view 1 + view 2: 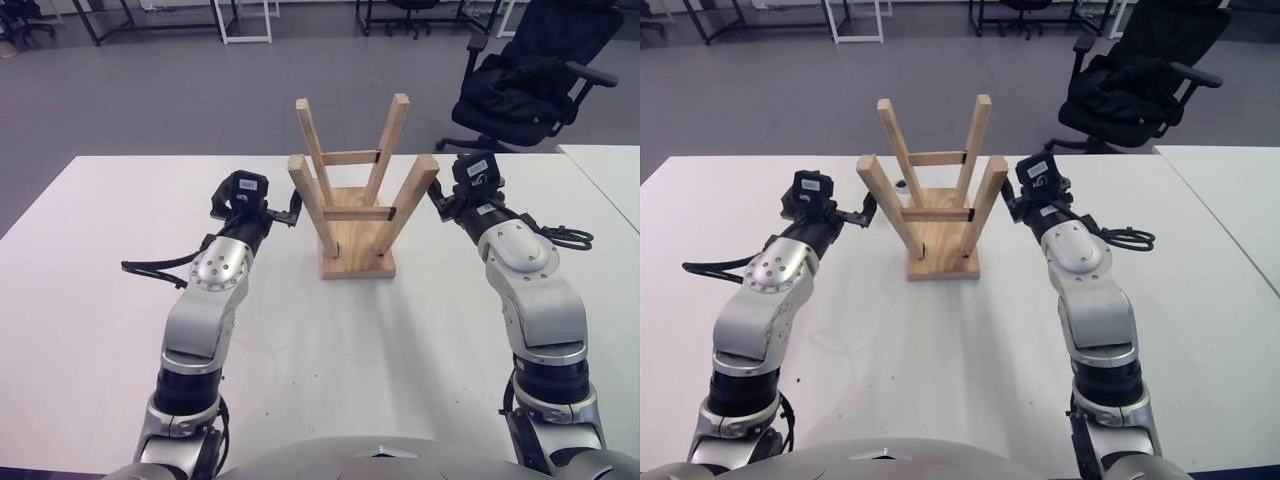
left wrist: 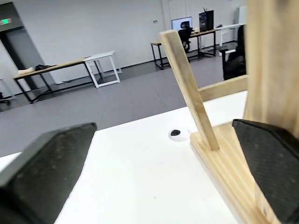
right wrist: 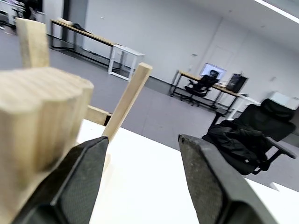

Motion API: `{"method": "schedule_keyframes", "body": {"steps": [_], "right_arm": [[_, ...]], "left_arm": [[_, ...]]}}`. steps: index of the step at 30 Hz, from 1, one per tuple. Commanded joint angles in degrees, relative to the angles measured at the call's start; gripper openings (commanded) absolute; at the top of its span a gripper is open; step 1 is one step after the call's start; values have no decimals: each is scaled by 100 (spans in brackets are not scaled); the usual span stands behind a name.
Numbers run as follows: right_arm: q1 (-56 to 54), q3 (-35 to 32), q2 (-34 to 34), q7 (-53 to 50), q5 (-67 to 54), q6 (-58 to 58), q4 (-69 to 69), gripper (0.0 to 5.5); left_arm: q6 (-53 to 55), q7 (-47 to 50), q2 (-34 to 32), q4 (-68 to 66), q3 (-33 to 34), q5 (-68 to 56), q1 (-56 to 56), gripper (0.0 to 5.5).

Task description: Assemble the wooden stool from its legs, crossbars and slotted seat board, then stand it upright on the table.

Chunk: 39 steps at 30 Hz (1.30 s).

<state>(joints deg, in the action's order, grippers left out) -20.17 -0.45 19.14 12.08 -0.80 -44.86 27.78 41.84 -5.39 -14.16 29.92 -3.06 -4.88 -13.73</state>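
The wooden stool (image 1: 358,212) rests upside down at the middle of the white table (image 1: 100,260), its seat board (image 1: 357,262) flat on the top and its four legs pointing up, joined by crossbars (image 1: 350,157). My left gripper (image 1: 290,212) is open just left of the front left leg (image 1: 312,210); in the left wrist view that leg (image 2: 273,60) stands beside one finger (image 2: 268,163). My right gripper (image 1: 437,200) is open just right of the front right leg (image 1: 410,205), whose end (image 3: 42,116) sits outside the finger (image 3: 74,186).
A small round cap (image 2: 178,133) lies on the table behind the stool. A black office chair (image 1: 540,70) stands on the floor beyond the far right corner. A second white table (image 1: 610,170) adjoins on the right. Bare tabletop lies in front of the stool.
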Motion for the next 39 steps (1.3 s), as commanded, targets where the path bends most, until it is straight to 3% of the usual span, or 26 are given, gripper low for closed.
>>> {"method": "schedule_keyframes", "body": {"steps": [1, 4, 7, 9, 12, 14, 16, 19, 23, 26, 30, 33, 35, 37, 39], "right_arm": [[-800, -765, 188, 43, -318, 254, -774, 279], [-1811, -1325, 214, 238, -908, 495, -1377, 279], [-3028, -2040, 151, 621, -2174, 370, -1539, 279], [-3482, -2347, 63, 673, -3085, -99, -1401, 279], [-3147, -2075, -320, 310, -3547, -956, -1408, 279], [-2107, -1453, -488, 301, -3322, -1188, -1697, 279], [-1248, -646, -514, 257, -2907, -1293, -2039, 279], [-1176, -648, -656, 186, -2909, -1210, -2196, 279], [-1710, -873, -695, 135, -3045, -1021, -2136, 279], [-2201, -1071, -640, 140, -3170, -824, -2044, 279], [-2899, -1536, -49, 268, -2896, 69, -2506, 279], [-2617, -1243, 388, 480, -2290, 667, -3064, 279], [-2159, -708, 575, 968, -1981, 975, -3075, 279], [-1627, 48, 761, 1755, -1706, 1535, -2670, 279], [-1160, 483, 701, 2517, -2195, 1578, -1600, 279]], "left_arm": [[-385, -478, -750, -549, 572, 27, -422, 538], [-836, -871, -1057, -1420, 1155, -386, -1734, 538], [-695, -1049, -507, -1980, 2015, -1921, -3445, 538], [-462, -1037, -65, -2069, 2199, -2734, -3902, 538], [-451, -1064, 388, -2470, 1738, -2777, -3496, 538], [-513, -1119, 823, -3041, 1147, -2533, -2767, 538], [-1020, -1228, 769, -3838, 186, -1658, -1777, 538], [-1540, -1310, 712, -3997, -290, -1237, -1278, 538], [-1822, -1188, 611, -3998, 38, -1275, -2208, 538], [-1761, -1035, 645, -3274, 329, -1556, -2552, 538], [-1545, -607, 293, -2128, 1601, -2446, -3305, 538], [-1360, -483, -209, -1603, 2287, -2759, -3095, 538], [-1284, -479, -477, -1487, 2518, -2715, -2647, 538], [-1232, -486, -607, -1379, 2564, -2564, -2030, 538], [-1200, -467, -661, -1122, 2658, -2458, -1264, 538]]}}
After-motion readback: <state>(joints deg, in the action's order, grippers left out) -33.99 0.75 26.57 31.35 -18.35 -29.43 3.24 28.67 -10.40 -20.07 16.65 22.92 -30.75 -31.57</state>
